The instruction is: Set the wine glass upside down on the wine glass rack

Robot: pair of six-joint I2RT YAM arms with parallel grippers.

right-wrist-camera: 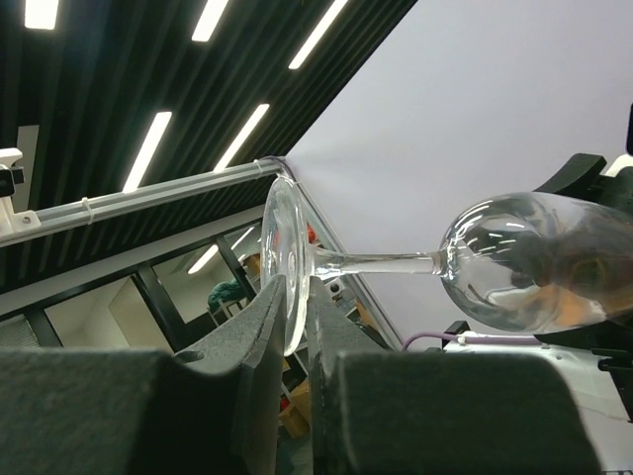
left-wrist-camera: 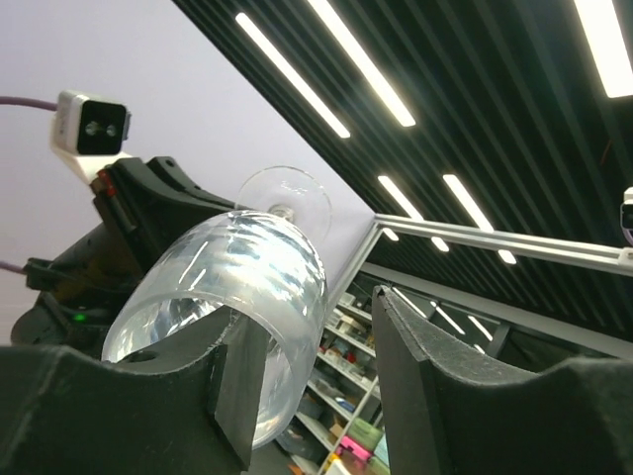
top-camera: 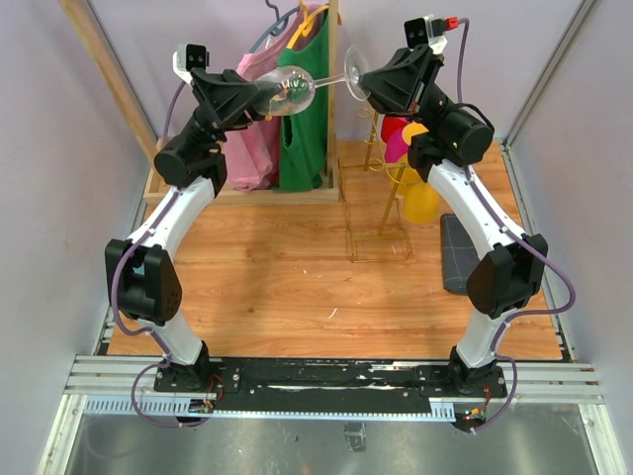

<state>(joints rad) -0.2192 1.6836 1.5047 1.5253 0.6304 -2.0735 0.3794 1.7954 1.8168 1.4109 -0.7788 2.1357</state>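
One wine glass (top-camera: pixel 307 87) lies sideways in the air, high above the counter (top-camera: pixel 277 287), spanning the gap between the two raised arms. Its foot points toward the right arm and its bowl toward the left. The right fingers (right-wrist-camera: pixel 259 356) are pinched tight on the rim of the foot. The left fingers (left-wrist-camera: pixel 235 391) stand parted around the bowl: one pad touches the glass, while the other is clear of it with a gap showing.

Below the glass's foot, the gold wine glass rack (top-camera: pixel 382 213) stands upright on the counter. Yellow and pink rounded things (top-camera: pixel 420 203) sit just beside it. Behind the glass, a wooden clothes rack (top-camera: pixel 332 139) carries a green garment (top-camera: pixel 302 129) and a pink garment (top-camera: pixel 255 148). A dark grey mat (top-camera: pixel 457 257) lies near the right arm.
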